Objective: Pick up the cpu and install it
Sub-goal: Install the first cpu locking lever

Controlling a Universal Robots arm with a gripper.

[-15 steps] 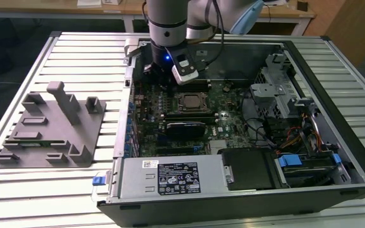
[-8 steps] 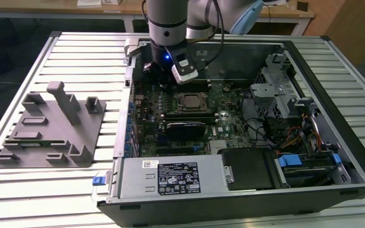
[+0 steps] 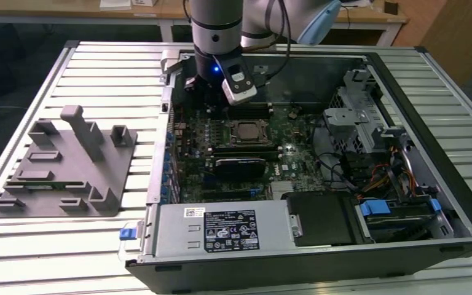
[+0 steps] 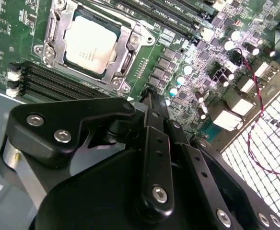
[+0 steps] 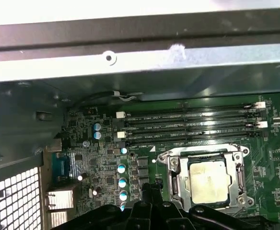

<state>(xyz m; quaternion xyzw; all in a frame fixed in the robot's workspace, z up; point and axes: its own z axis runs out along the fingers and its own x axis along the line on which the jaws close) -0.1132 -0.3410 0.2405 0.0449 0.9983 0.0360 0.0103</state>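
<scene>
Right, the exterior view takes in the whole open computer case on the slatted tabletop, with a grey moulded fixture beside it at that view's left. Closer now, in both wrist views: the cpu sits silvery inside its socket frame on the green motherboard, memory slots alongside. The pincer hovers just beside the socket, tips pressed together, gripping nothing.

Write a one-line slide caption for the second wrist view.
The cpu lies inside the metal socket frame on the green motherboard; the black tool hangs close by, not touching it.
</scene>
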